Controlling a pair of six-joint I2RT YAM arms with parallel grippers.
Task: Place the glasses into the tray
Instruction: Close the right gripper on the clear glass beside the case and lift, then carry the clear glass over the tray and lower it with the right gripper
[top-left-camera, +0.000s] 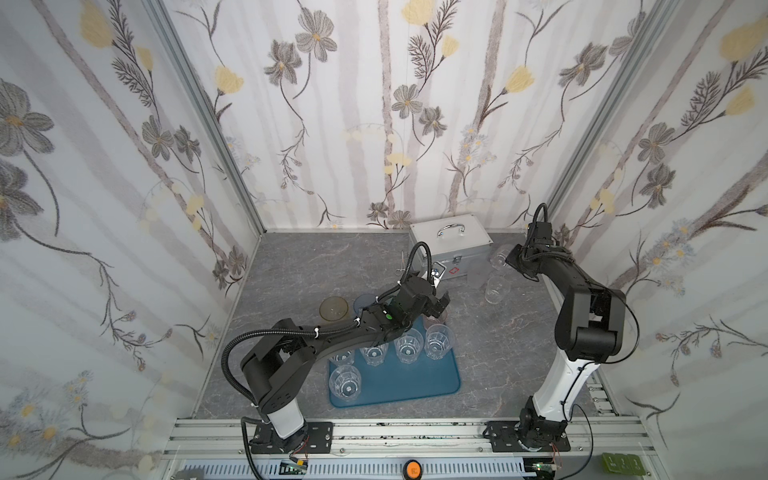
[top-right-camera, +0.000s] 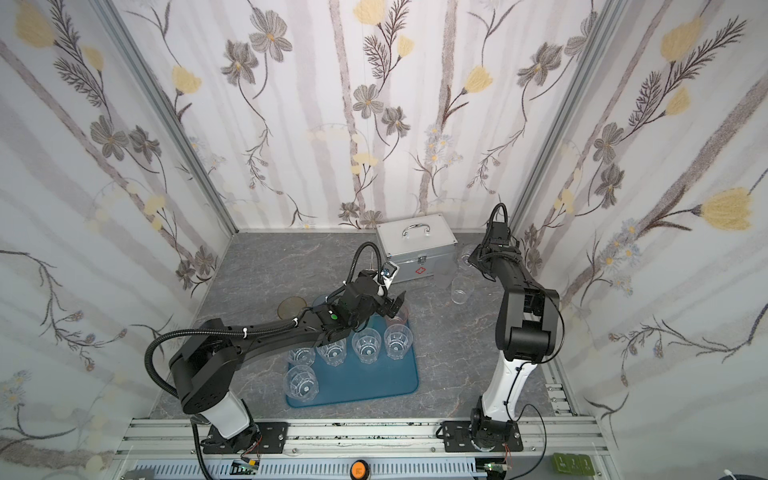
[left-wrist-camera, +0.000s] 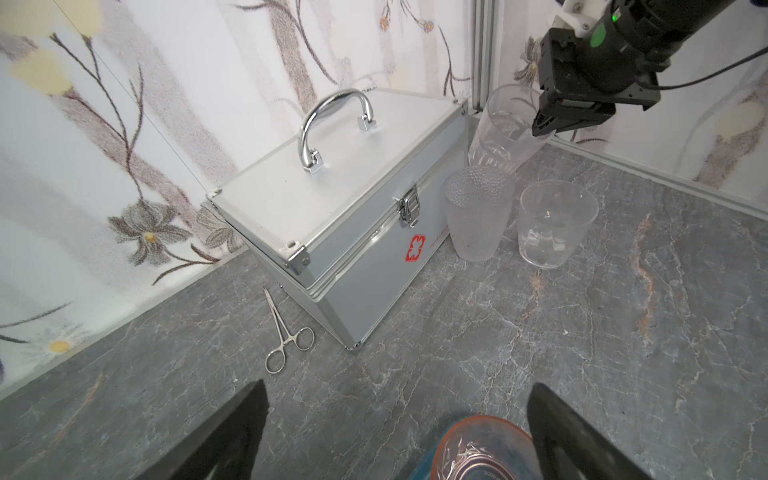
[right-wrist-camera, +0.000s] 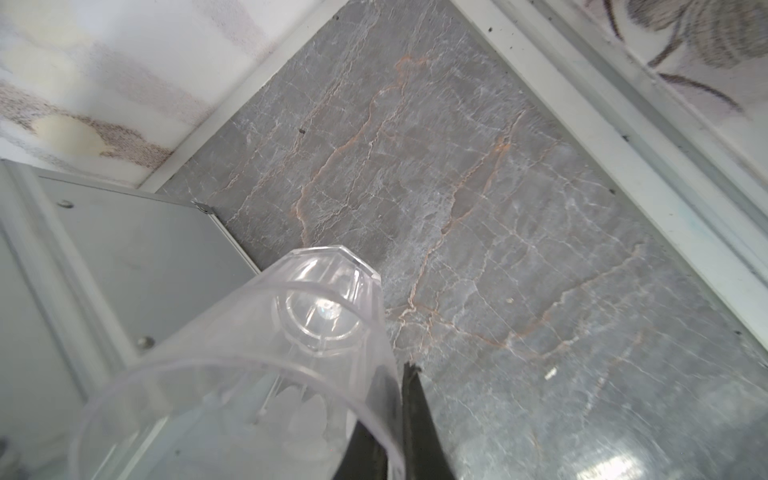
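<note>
Spreading beneath both arms, the grey worktop (top-left-camera: 291, 270) is shared by one silver case (top-left-camera: 449, 245), beside the right end effector (left-wrist-camera: 548, 124), and one teal tray (top-left-camera: 415, 382), under the left end effector (left-wrist-camera: 398, 386). That one's jaws are spread wide above one pink glass (left-wrist-camera: 482, 453). Five clear glasses (top-left-camera: 409, 347) are counted in the tray. One tall clear glass (left-wrist-camera: 498, 129), tilted, is pinched by its wall in the right end effector. One frosted glass (left-wrist-camera: 476, 216) and one short clear glass (left-wrist-camera: 552, 224) are seen just beside it. It is judged light, stiff and slick, and best taken at the rim.
</note>
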